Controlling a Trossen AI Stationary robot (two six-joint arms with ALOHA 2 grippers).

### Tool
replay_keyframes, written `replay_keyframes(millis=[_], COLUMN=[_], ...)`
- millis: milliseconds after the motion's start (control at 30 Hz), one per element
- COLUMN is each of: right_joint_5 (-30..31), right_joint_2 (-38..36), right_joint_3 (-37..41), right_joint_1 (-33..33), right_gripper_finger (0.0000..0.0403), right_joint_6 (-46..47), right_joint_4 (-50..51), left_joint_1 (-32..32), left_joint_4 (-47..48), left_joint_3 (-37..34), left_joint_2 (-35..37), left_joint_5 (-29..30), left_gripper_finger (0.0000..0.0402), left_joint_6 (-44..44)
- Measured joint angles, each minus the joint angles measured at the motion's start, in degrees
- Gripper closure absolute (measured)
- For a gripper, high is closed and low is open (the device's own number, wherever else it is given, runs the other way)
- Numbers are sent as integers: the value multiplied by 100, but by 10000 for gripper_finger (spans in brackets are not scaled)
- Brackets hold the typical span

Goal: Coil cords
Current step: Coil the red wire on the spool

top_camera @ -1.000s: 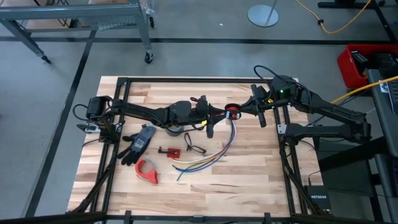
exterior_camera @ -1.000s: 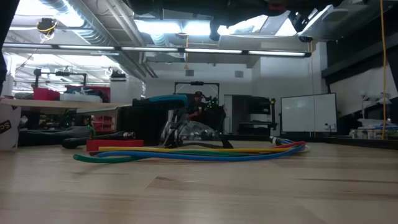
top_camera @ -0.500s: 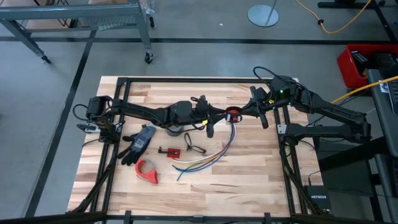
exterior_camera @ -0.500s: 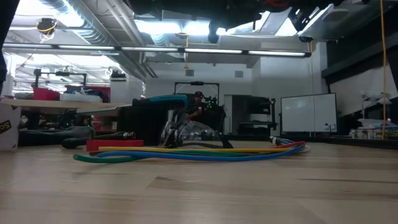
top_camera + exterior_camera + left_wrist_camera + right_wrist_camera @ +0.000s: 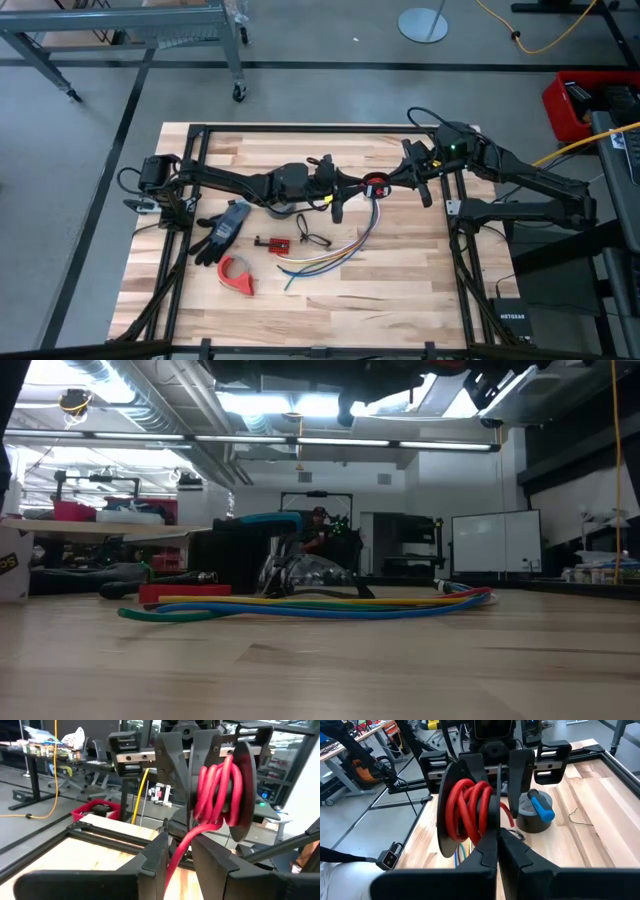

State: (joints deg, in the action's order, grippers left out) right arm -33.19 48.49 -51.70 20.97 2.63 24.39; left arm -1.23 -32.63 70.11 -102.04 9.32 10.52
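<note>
Right wrist view: red cord [image 5: 467, 810] coiled in tight loops, clenched right gripper [image 5: 498, 837] beside it.

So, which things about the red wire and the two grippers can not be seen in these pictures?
- Red wire: its dark end piece shows nowhere; the coil and fingers cover it.
- Left gripper and right gripper: too small in the high view; in the low view the picture's top edge cuts them off.
- Grey roll: partly hidden behind the left gripper.

Wooden table [image 5: 400, 290] is carrying glove [image 5: 222, 230] at nine, red tape [image 5: 238, 274] at seven, multicoloured wires [image 5: 335, 252] centre.
</note>
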Motion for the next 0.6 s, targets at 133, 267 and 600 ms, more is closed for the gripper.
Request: replay_keyframes(millis=[133, 267, 600], right_joint_5=[0, -69, -290], right_joint_2=[0, 0, 31], right_joint_3=[0, 0, 0], right_joint_1=[0, 0, -2], right_gripper_finger=[400, 400, 400], right_joint_6=[4, 10, 9], right_joint_4=[2, 1, -45], left_joint_1=[13, 39, 35], left_joint_4=[-164, -430, -536], left_joint_3=[0, 0, 0], left_joint_2=[0, 0, 0], left_joint_5=[-13, -66, -509], left_gripper_finger=[324, 324, 324], left_joint_6=[-164, -427, -1128])
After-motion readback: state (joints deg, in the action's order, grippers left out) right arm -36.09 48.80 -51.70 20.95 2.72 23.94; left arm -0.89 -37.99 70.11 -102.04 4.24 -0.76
